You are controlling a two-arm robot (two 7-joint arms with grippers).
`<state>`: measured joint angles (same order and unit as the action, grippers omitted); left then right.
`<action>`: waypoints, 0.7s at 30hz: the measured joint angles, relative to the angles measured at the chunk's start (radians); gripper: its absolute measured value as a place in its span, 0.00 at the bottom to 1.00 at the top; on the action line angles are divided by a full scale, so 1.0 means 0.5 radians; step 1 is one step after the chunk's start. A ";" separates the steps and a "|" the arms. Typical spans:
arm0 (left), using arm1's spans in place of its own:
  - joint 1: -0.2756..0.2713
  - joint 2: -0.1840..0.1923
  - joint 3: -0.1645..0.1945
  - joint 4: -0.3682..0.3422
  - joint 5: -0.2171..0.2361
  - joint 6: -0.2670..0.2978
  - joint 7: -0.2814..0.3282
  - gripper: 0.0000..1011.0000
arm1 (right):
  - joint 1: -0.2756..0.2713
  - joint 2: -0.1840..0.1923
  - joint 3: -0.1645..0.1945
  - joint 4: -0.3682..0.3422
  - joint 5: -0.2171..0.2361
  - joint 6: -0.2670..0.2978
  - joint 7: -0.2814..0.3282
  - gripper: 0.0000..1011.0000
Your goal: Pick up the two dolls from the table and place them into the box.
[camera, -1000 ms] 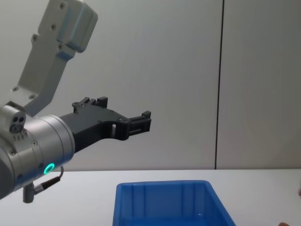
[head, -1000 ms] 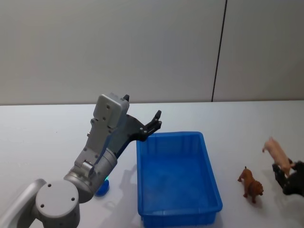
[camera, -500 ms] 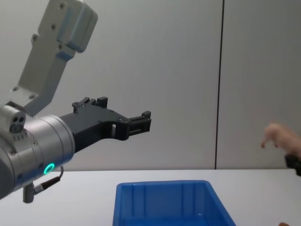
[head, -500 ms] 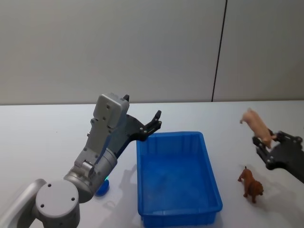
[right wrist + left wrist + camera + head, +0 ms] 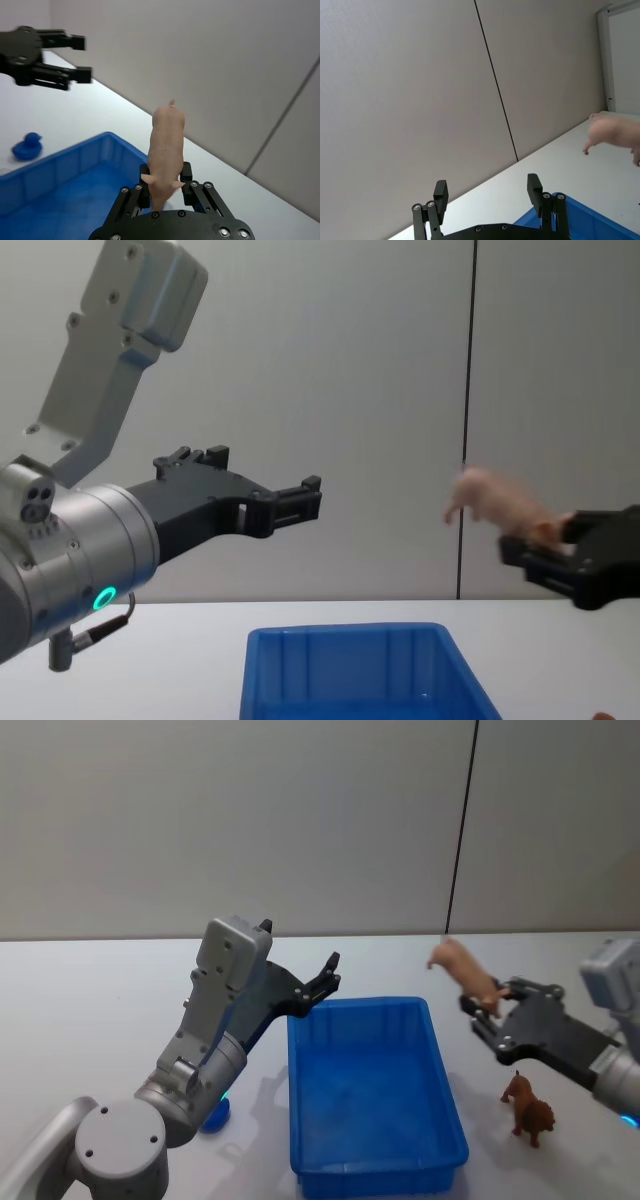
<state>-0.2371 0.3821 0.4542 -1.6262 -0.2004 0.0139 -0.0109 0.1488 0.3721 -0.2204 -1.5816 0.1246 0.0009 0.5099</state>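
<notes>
Doll 1: pink pig (image 5: 464, 968), smooth peach body w/ stubby legs. It's in the air at mid-right of the head view, just up & right of the box's far right corner, body tilted, tail end toward upper left. Head end is clamped btwn the fingers of the right gripper (image 5: 488, 1004).

Doll 2: brown animal figure (image 5: 528, 1108), standing on its legs on the white table (image 5: 100, 1010) at lower right, near the box's right wall but apart from it.

Box (image 5: 358, 1005): bright blue rect. bin w/ rolled rim, bottom centre, open side up.
</notes>
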 joint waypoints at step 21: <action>0.000 0.000 0.000 0.000 0.000 0.000 0.000 0.99 | 0.209 -0.190 -0.177 0.200 -0.096 0.057 0.360 0.79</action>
<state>-0.2372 0.3821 0.4542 -1.6262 -0.2004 0.0139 -0.0109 0.2534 0.2771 -0.3091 -1.4817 0.0766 0.0295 0.6901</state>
